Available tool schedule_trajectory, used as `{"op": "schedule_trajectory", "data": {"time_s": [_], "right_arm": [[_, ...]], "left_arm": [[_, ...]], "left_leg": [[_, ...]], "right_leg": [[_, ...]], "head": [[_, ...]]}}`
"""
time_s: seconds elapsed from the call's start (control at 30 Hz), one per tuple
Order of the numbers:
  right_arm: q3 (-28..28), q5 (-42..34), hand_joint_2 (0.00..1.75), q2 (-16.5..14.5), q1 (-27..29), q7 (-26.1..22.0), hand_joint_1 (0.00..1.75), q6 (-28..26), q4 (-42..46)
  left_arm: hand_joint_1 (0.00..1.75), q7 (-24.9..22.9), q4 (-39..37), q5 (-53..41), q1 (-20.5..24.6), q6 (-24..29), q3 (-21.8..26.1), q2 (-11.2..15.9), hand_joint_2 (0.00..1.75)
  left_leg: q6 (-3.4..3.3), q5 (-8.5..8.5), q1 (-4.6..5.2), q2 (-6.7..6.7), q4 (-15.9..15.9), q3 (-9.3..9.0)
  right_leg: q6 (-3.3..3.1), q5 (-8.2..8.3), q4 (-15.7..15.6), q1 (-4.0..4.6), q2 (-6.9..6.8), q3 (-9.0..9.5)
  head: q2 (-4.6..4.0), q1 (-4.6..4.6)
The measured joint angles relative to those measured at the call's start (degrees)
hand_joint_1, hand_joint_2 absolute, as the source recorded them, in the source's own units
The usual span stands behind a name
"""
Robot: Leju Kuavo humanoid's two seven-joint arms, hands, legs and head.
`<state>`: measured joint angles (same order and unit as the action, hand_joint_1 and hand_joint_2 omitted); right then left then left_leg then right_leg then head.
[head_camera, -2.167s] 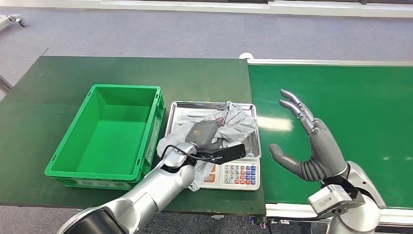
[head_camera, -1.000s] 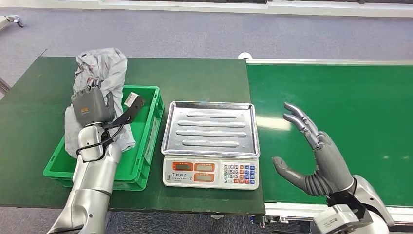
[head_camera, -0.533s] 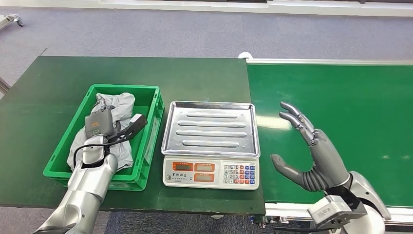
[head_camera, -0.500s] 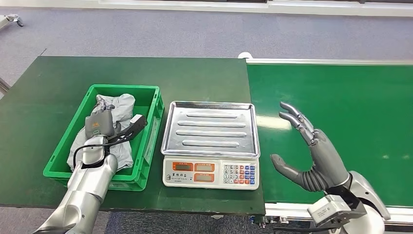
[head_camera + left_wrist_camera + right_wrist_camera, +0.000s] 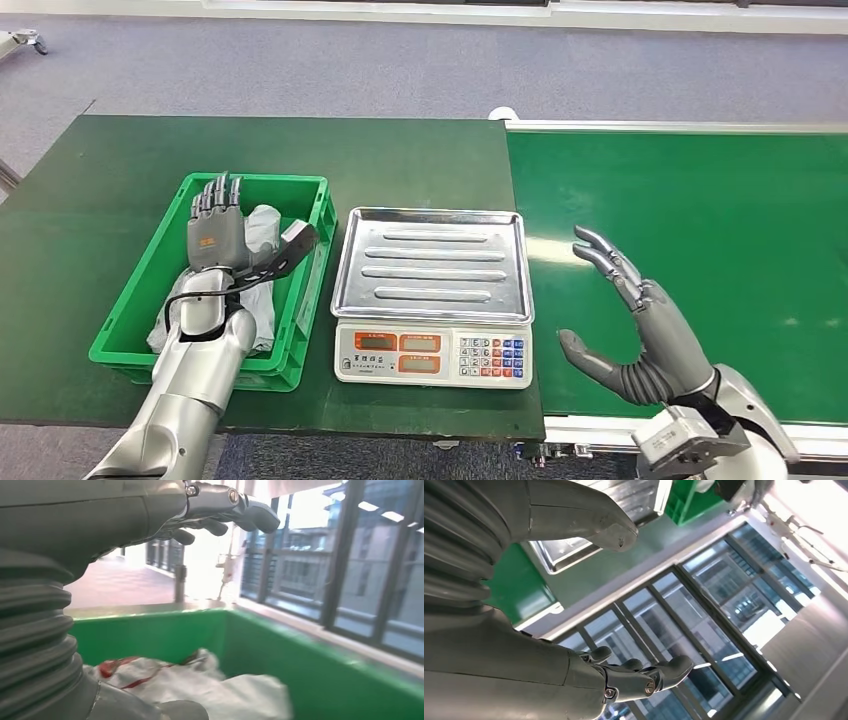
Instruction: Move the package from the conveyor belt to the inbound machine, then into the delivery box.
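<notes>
Delivery box (image 5: 165, 280): bright green. Package (image 5: 262, 228): light grey with red markings. Counter (image 5: 90, 180): dark green. Conveyor belt (image 5: 700, 200): green. Scale (image 5: 432, 352): silver ribbed tray, white base, orange displays, coloured keys.

A dark green table (image 5: 120, 190) stood on a grey carpeted floor (image 5: 400, 70), its far edge running parallel to a pale strip (image 5: 650, 15) at the base of the far wall. Tall windows with dark frames (image 5: 345, 555) lined the room, and buildings showed blurred beyond the glass. Bright daylight entered through the panes (image 5: 744, 600), washing out part of the wrist views.
</notes>
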<state>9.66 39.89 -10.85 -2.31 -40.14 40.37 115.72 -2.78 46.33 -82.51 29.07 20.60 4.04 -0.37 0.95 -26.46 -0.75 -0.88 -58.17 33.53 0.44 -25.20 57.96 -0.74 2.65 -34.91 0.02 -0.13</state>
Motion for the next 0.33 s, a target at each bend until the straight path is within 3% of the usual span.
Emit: {"op": "schedule_trajectory", "data": {"time_s": [0.17, 0.33], "right_arm": [[0.7, -0.3, 1.75, 0.0, 1.8, 0.0, 0.0, 0.0, 0.5], [1.6, -0.9, 1.75, -0.2, 2.6, 0.0, 0.0, 0.0, 1.6]], "left_arm": [[0.0, 6.7, 4.3, 8.2, -0.5, 7.4, -1.0, -1.5, 1.75], [0.0, 23.1, 9.5, 25.8, -1.4, 14.3, -1.8, -3.6, 1.75]], "left_leg": [[0.0, 0.0, -0.01, 0.0, 0.0, 0.0], [0.0, 0.0, 0.0, -0.02, 0.0, 0.01]], "right_leg": [[0.0, 0.0, 0.0, 0.02, 0.01, -0.02], [0.0, 0.0, 0.0, 0.01, -0.03, -0.03]], "head": [[0.0, -0.01], [0.0, 0.0]]}}
